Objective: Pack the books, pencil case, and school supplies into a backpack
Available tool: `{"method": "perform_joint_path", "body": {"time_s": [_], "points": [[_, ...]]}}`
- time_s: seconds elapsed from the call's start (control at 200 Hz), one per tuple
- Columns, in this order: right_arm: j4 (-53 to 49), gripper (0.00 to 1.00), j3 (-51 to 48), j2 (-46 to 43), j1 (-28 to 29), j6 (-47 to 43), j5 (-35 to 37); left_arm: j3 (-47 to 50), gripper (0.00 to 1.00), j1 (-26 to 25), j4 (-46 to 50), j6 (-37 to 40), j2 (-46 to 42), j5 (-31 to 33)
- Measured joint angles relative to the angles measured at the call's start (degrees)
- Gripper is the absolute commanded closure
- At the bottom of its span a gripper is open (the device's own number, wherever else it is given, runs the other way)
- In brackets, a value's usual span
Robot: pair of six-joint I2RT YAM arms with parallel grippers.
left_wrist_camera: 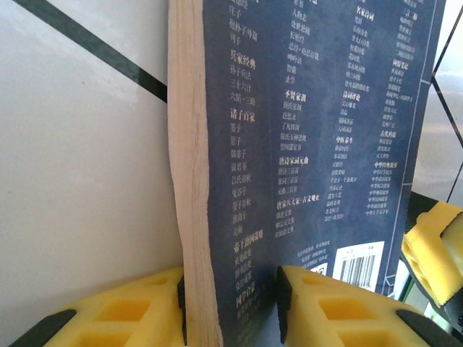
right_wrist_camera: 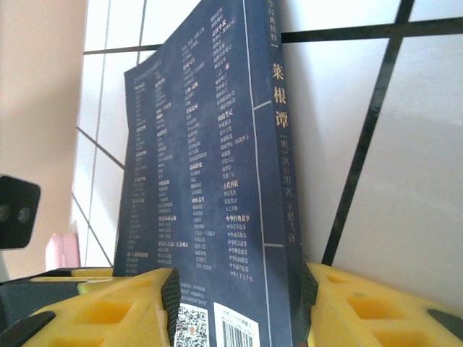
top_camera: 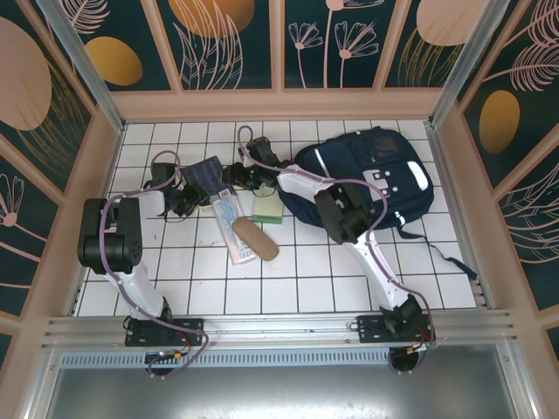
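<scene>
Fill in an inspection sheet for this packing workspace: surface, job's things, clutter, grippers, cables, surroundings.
Surface: white tiled table, dark grout lines.
Job's things: backpack lies far right, none of the other things in it; clear packet, brown pencil case overlapping it, and pale green box lie mid-table.
Clutter: nothing seen.
Grippers: left gripper shut on the navy book; right gripper has fingers flanking a navy book, contact unclear.
Cables: purple cables loop along both arms.
Surroundings: wooden frame, floral panels, metal rail.
</scene>
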State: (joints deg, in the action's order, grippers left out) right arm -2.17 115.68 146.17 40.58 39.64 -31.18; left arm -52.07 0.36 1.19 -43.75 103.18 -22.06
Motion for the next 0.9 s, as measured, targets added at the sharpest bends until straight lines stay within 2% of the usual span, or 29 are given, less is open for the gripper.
{"method": "perform_joint_path", "body": {"time_s": [0.235, 0.445, 0.77, 0.831, 0.901], "points": [[5.1, 0.6, -3.7, -1.3, -0.1, 1.7, -4.5, -0.2, 0.62, 0.0, 0.5, 0.5, 0.1, 0.2], [8.6, 0.58, -6.4, -2.0, -0.1, 2.9, -8.0, -0.7, 0.62, 0.0, 1.2, 0.9, 0.4, 0.2], [-1.6, 0.55, 1.0, 0.1, 0.2, -1.0, -6.3, -1.2, 0.64, 0.0, 2.0, 1.5, 0.5, 0.4], [-2.9, 0.54, 0.9, 0.3, 0.2, -1.6, -4.3, -1.6, 0.63, 0.0, 2.7, 2.1, 0.5, 0.6], [-3.3, 0.53, 0.4, 0.2, 0.5, -2.0, -2.6, -2.3, 0.58, -0.2, 3.9, 3.0, 0.5, 1.7]]}}
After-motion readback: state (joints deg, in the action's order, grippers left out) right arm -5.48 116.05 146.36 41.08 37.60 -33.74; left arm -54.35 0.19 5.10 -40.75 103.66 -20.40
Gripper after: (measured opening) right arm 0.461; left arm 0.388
